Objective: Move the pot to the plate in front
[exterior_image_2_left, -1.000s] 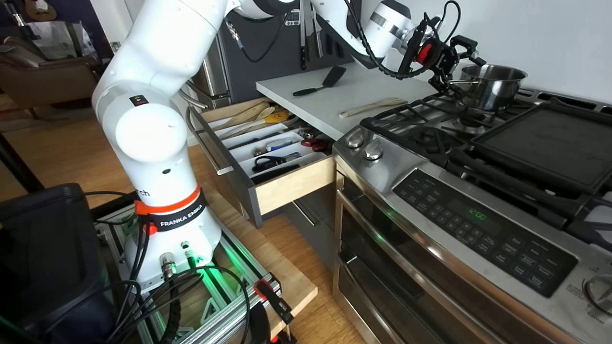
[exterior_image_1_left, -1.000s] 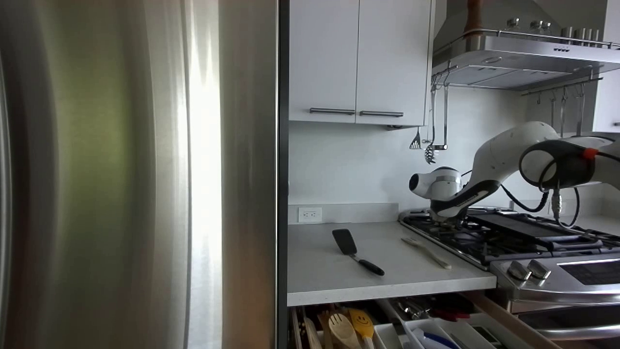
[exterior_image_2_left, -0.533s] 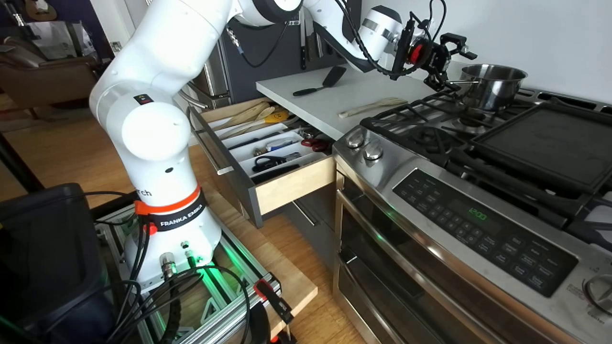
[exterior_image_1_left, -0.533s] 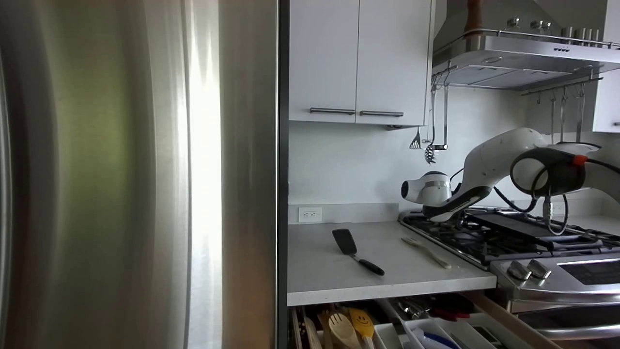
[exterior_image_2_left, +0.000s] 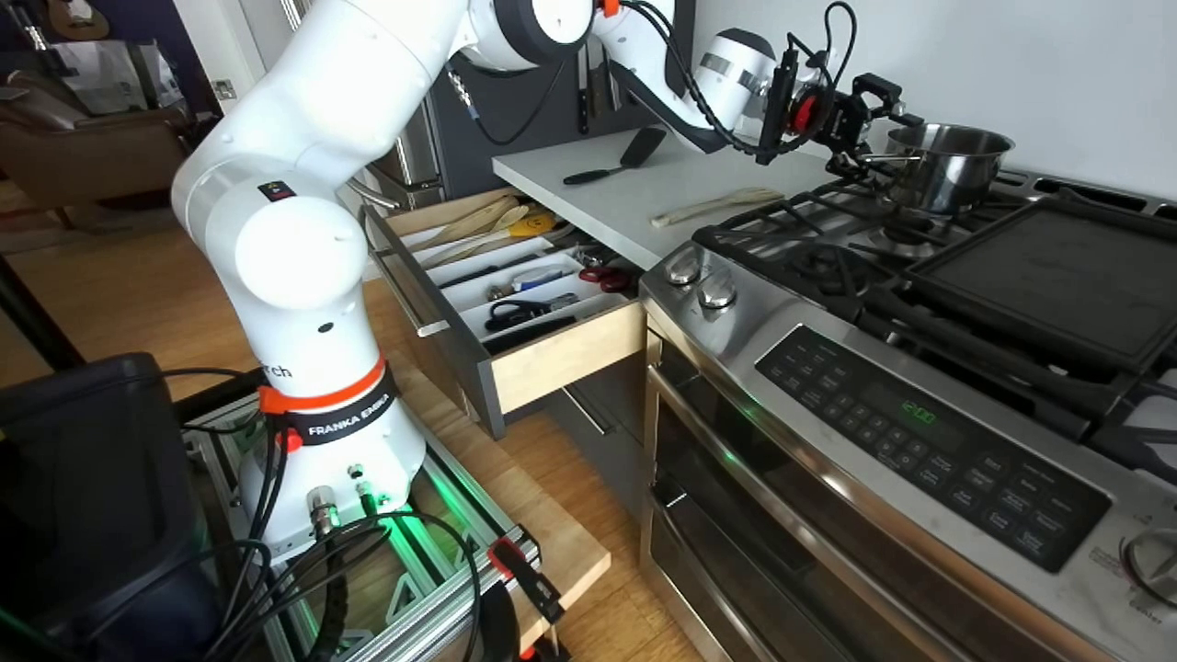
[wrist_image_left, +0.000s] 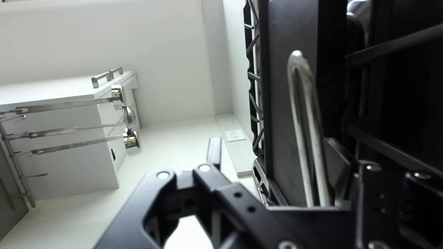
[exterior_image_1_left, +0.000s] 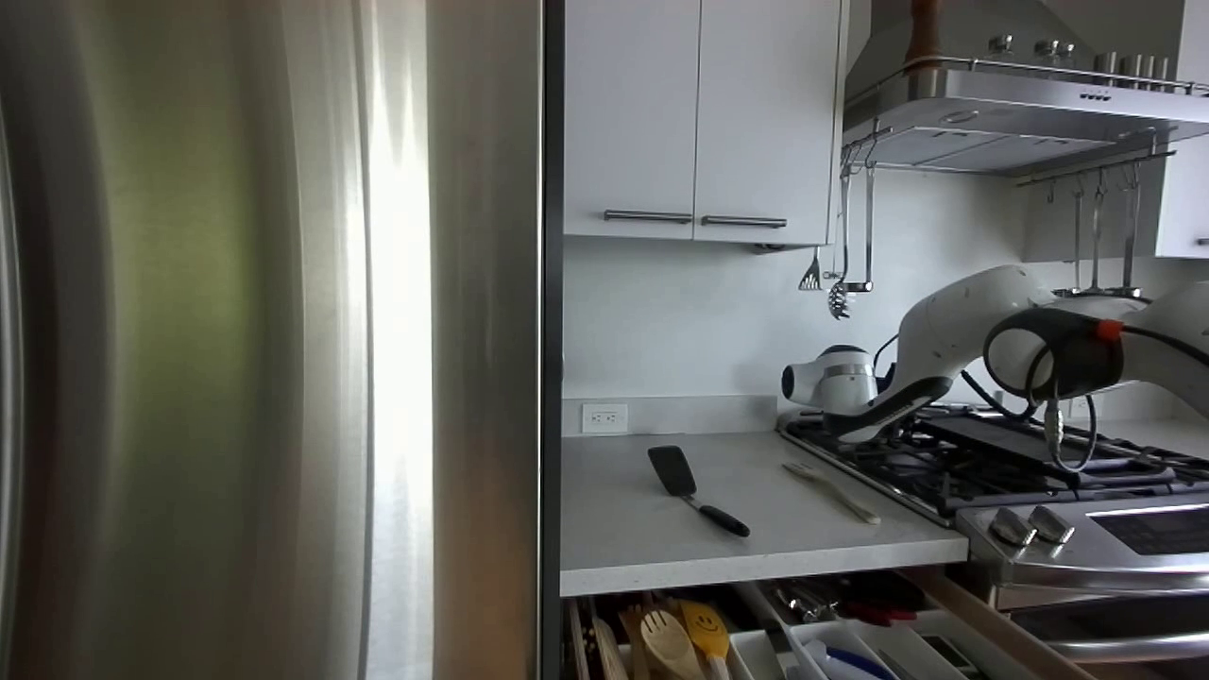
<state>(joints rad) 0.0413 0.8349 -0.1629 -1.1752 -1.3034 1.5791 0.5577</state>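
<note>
The shiny steel pot (exterior_image_2_left: 947, 170) stands upright on the black grate at the back of the cooktop. Its thin handle (exterior_image_2_left: 892, 157) points towards my gripper (exterior_image_2_left: 878, 141), which is beside the pot. In the wrist view my gripper (wrist_image_left: 277, 155) is open, with one finger on each side of the two-wire handle (wrist_image_left: 308, 121). The handle lies nearer the right-hand finger, and it is unclear whether they touch. The pot's body cannot be made out there. The front burner (exterior_image_2_left: 821, 264) shows under the grate. In an exterior view the arm (exterior_image_1_left: 963, 321) hides the pot and gripper.
A flat black griddle (exterior_image_2_left: 1057, 276) lies right of the burners. A wooden utensil (exterior_image_2_left: 717, 206) and a black spatula (exterior_image_2_left: 616, 158) lie on the counter (exterior_image_2_left: 588, 188). A drawer (exterior_image_2_left: 570, 354) of utensils stands open. Utensils hang from the hood (exterior_image_1_left: 1058, 104).
My gripper has barely moved over the last second, and is closing with the handle between its fingers. The pot has not moved.
</note>
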